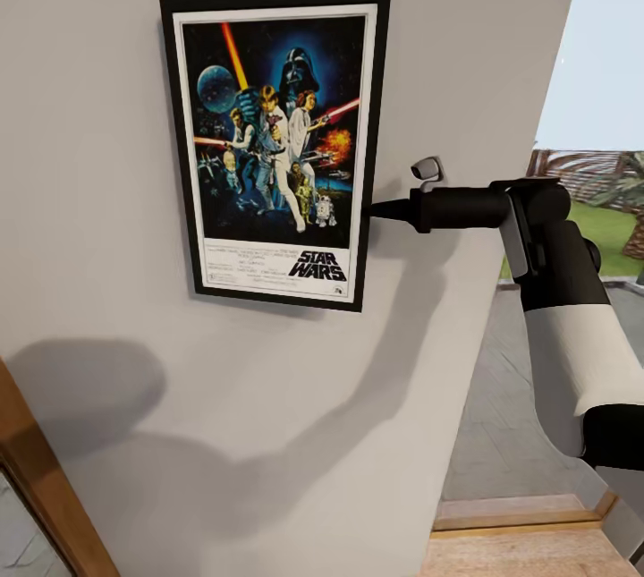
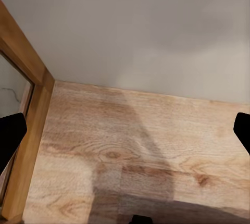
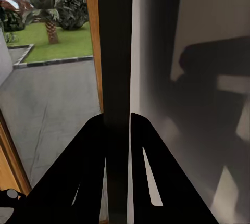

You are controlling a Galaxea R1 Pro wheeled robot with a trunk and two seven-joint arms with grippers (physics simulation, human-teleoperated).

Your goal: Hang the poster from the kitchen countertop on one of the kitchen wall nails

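Observation:
The black-framed Star Wars poster [image 1: 273, 148] is held upright just off the off-white wall [image 1: 98, 201]. My right gripper [image 1: 380, 208] reaches in from the right and is shut on the poster's right frame edge, low on that side. In the right wrist view the black frame edge [image 3: 115, 52] runs between the two closed fingers [image 3: 88, 172]. My left gripper [image 2: 127, 130] is open, its dark fingers [image 2: 11, 135] wide apart, over wooden floor [image 2: 140, 151] at the wall's foot. No wall nail can be made out. The kitchen countertop is out of view.
A wooden frame [image 1: 45, 487] slants up at the lower left. The wall ends in a corner just right of the poster; beyond it lie grey paving [image 1: 501, 398], a lawn [image 1: 617, 228] and trees. Wood flooring [image 1: 519, 550] shows below.

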